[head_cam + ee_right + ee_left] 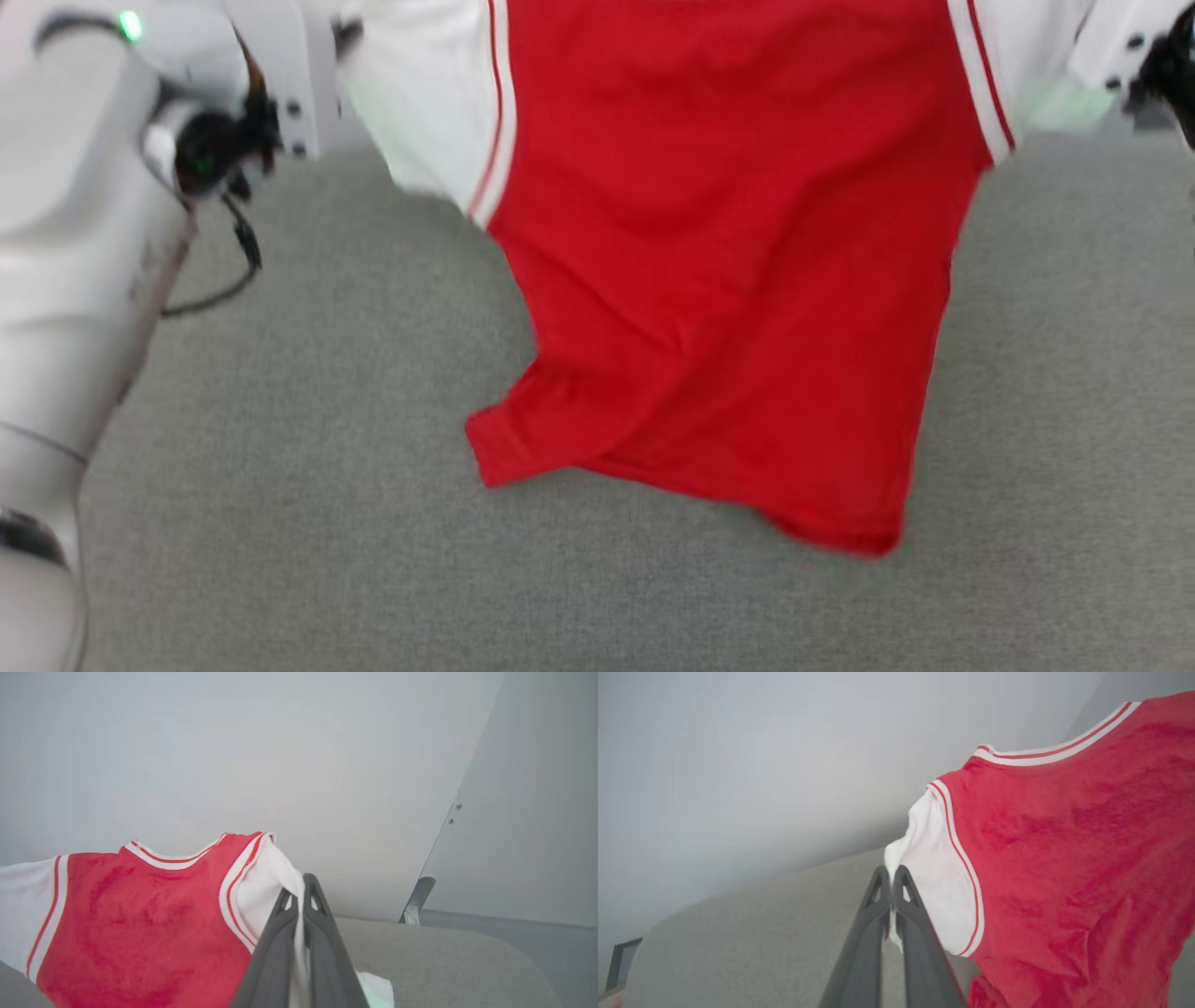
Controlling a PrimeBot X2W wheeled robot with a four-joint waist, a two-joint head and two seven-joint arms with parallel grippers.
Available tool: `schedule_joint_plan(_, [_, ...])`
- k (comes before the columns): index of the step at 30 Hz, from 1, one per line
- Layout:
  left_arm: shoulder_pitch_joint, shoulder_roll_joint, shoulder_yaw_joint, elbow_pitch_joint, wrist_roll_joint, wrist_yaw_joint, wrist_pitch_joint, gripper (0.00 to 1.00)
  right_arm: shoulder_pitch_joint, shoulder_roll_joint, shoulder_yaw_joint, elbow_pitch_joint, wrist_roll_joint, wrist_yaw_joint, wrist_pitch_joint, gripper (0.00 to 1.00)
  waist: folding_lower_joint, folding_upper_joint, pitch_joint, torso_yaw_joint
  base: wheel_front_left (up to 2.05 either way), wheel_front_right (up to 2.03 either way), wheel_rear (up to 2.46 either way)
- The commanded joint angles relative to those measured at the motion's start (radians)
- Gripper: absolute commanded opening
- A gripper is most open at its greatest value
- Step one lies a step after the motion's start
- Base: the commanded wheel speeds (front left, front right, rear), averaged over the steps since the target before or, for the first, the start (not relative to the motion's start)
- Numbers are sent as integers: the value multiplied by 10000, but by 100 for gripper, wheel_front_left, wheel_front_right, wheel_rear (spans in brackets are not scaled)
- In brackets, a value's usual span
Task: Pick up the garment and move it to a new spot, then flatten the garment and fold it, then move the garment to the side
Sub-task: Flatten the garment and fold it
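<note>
Grey surface (280, 513) (pale walls (233, 742) behind): left hand (892, 873) and right hand (299, 885) pinch white sleeves (934, 882) of the garment (728, 280).

R jaws clamped on garment (140, 919) sleeve (white w/ striped trim).

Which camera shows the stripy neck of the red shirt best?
The right wrist view: the whole collar curves atop the garment. The left wrist view catches one stretch of it, at a slant. The head view has the garment from its sleeves down.
</note>
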Motion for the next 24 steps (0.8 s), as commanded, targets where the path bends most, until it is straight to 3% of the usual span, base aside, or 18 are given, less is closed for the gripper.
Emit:
schedule_joint_plan(1, [-347, -2, 29, 71, 109, 20, -243, 0, -358, 51, 268, 118, -126, -10, -478, 0, 0, 0, -814, -244, 0, 0, 0])
schedule_joint_plan(13, [-2166, -138, 104, 1240, 377, 49, -877, 0, -2611, 431, 2078, 1587, 124, -10, -3081, 0, 0, 0, -1555, -605, 0, 0, 0])
schedule_joint_plan(24, [-2897, -479, 27, 2377, 584, 73, -1419, 0, -3627, 636, 3181, 3201, 836, -10, -4051, 0, 0, 0, -1683, -619, 0, 0, 0])
